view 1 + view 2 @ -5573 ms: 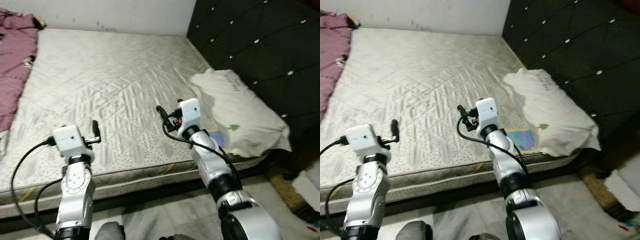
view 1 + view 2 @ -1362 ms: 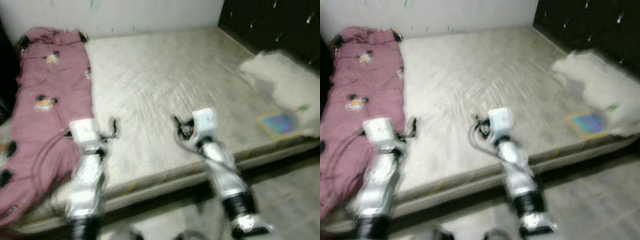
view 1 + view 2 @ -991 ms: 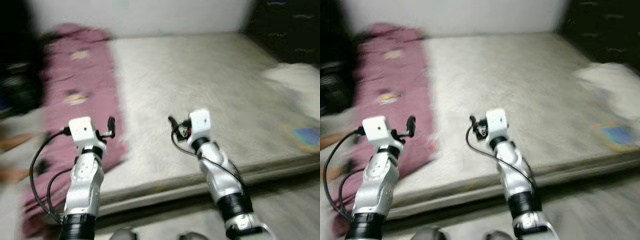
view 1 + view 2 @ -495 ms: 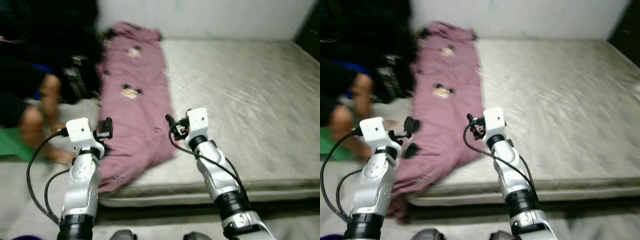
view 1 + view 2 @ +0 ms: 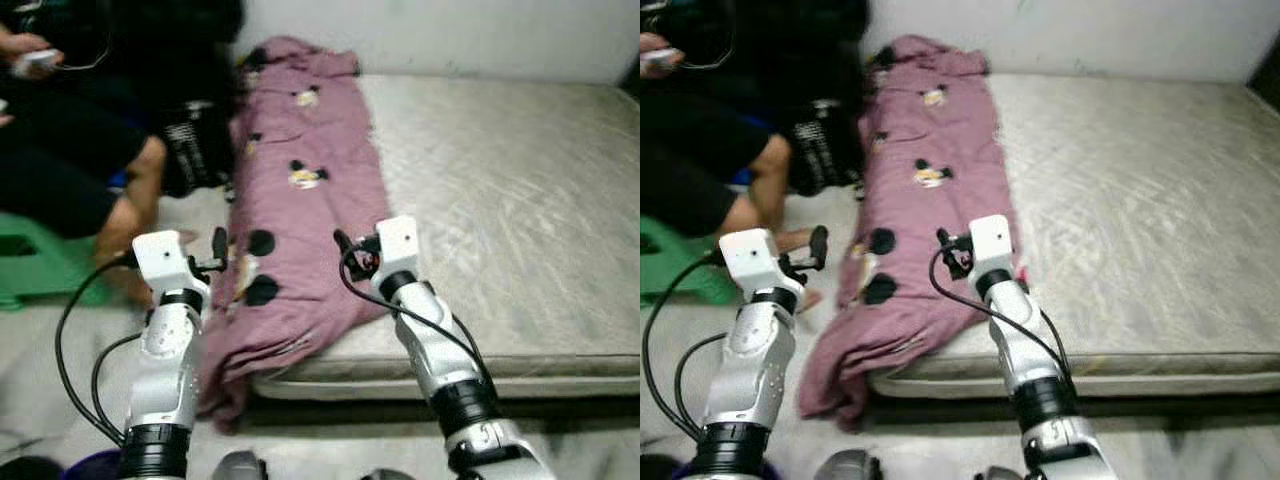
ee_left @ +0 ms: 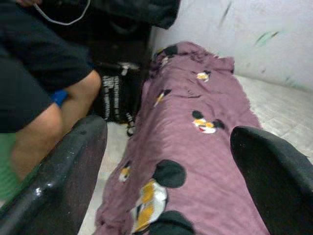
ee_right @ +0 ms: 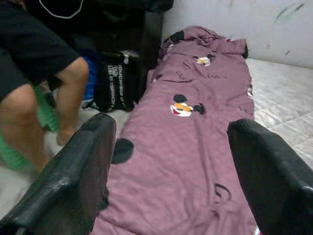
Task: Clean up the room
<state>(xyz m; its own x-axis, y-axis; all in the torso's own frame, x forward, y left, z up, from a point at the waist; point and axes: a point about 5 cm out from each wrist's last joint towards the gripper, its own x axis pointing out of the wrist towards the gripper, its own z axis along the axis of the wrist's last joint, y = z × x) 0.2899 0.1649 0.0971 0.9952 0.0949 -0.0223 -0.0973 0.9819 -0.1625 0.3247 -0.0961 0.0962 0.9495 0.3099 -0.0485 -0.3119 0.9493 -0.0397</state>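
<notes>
We have both arms raised in front of us at the bed's near corner, and neither is holding anything. The left claw has its fingers spread wide apart, and so does the right claw; the wrist views look straight through each gap onto cloth.

The thing we judge needs tidying is the pink blanket. It lies directly ahead of both claws, along the left edge of the mattress. Its long axis runs away from us, from the wall end down to a near end that spills over the mattress corner and droops to the floor below and between the claws. The right claw hangs over the blanket's near part, well above it; the left claw sits off its left edge, over the floor. So the right arm looks nearer to the cloth on the bed, while the left seems better placed for the hanging end.

A person sits beyond the left claw, next to a dark bag just beside the blanket. We cannot tell whether the blanket is folded double, and its lowest fold by the floor is hard to make out.
</notes>
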